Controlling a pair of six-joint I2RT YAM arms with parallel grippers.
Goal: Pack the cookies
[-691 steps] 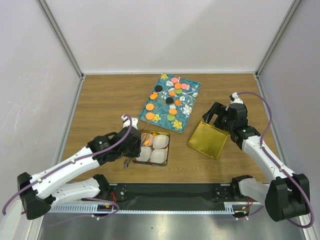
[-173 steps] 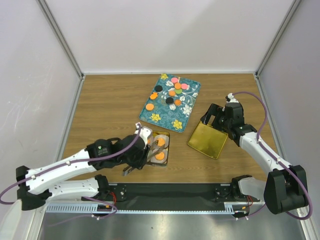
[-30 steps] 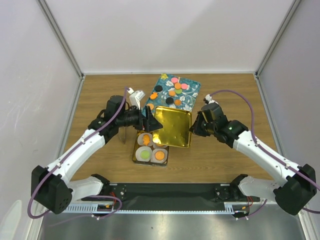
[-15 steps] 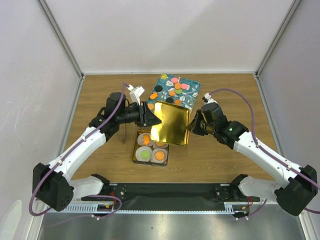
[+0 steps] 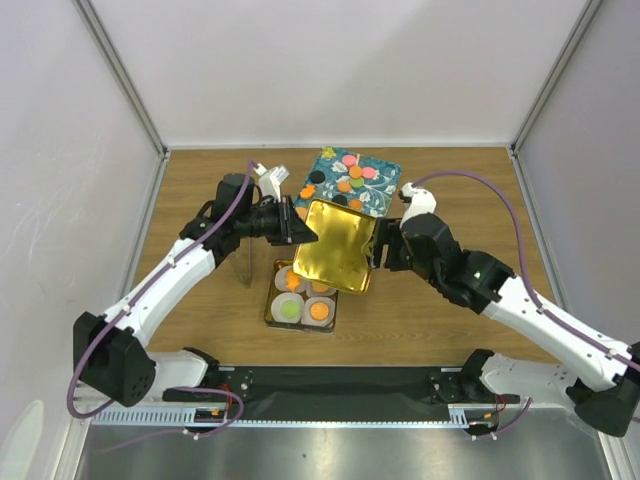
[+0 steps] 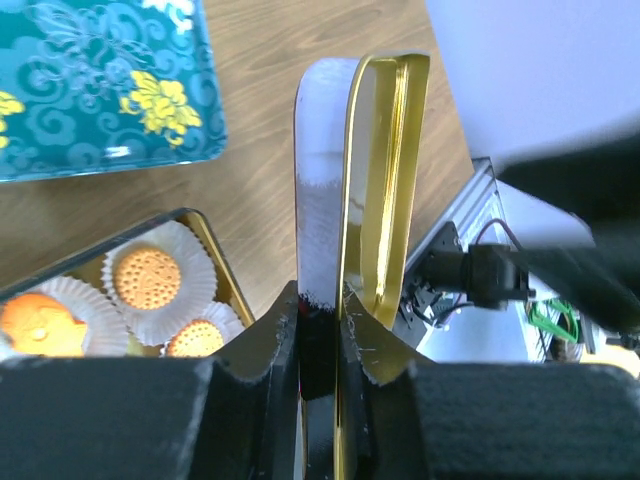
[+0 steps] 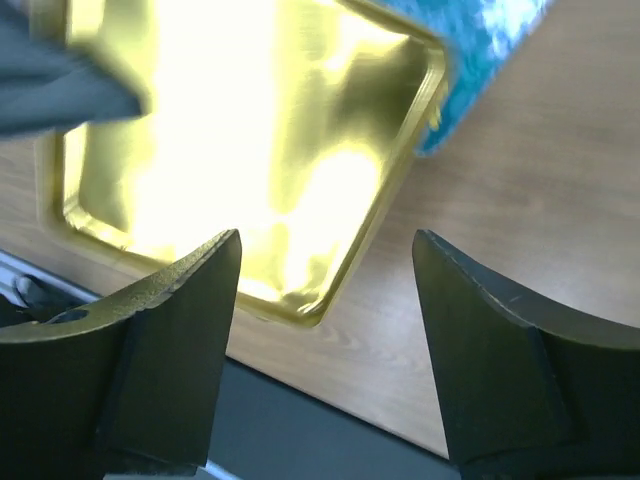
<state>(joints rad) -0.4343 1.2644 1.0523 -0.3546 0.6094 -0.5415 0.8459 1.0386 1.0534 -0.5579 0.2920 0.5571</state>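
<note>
Ideally the left jaws, clamped on the rectangular gold metal lid (image 5: 335,248), level it over the small round cookies (image 5: 319,311) in the gold tin (image 5: 269,316) at its 6 o'clock; right jaws gape wide.

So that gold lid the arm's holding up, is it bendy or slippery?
Probably stiff: the gold lid looks flat though the left gripper pinches only one edge. Likely slippery, since its surface is mirror-glossy. Probably light too, being thin sheet with a shallow rim.
</note>
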